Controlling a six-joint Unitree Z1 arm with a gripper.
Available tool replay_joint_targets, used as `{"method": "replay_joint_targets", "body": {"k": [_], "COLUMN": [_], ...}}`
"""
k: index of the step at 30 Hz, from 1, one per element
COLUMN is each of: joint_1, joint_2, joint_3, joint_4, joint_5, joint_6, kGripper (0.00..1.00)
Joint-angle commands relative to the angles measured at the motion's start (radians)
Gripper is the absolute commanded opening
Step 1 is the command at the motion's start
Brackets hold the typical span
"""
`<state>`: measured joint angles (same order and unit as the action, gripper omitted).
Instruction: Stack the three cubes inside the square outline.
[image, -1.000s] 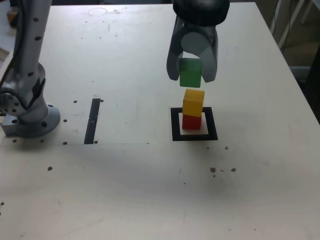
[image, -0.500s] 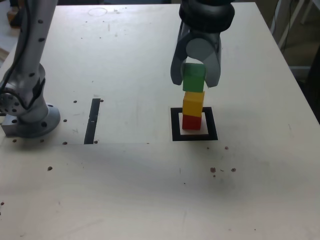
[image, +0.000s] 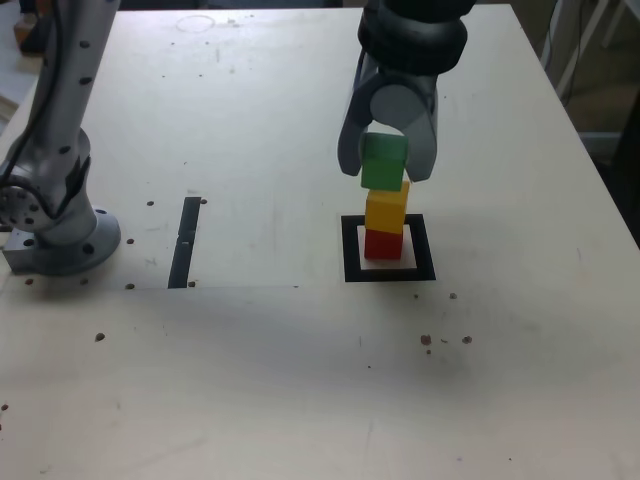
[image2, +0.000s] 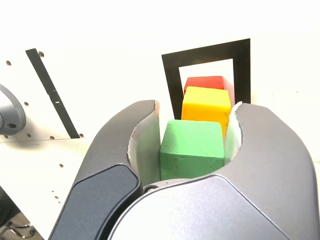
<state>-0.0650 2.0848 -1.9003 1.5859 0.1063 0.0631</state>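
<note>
The grey two-fingered claw (image: 386, 165) is gripping the matte green cube (image: 383, 163), jaws closed against its sides. Since a second ago it has been lowering the cube, whose underside is still slightly above the matte yellow cube (image: 386, 210), sitting slightly toward the exterior view's left. That cube is resting on the matte red cube (image: 383, 243), inside the thick black square outline (image: 350, 250). Judged: a little more lowering, then release, is outstanding. Count: three cubes, one of each colour; one outline; one narrow dark strip (image: 185, 241).
</note>
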Motion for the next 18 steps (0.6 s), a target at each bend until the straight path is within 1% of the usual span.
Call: {"method": "replay_joint_targets", "body": {"k": [1, 8, 18], "joint_1": [0.005, 0.015, 0.031], "joint_2": [0.009, 0.016, 0.032], "joint_3": [-0.001, 0.002, 0.011], "joint_4": [0.005, -0.002, -0.009], "joint_5": [-0.005, -0.012, -0.022], "joint_6": [0.004, 0.013, 0.017], "kGripper": [0.25, 0.29, 0.42]}}
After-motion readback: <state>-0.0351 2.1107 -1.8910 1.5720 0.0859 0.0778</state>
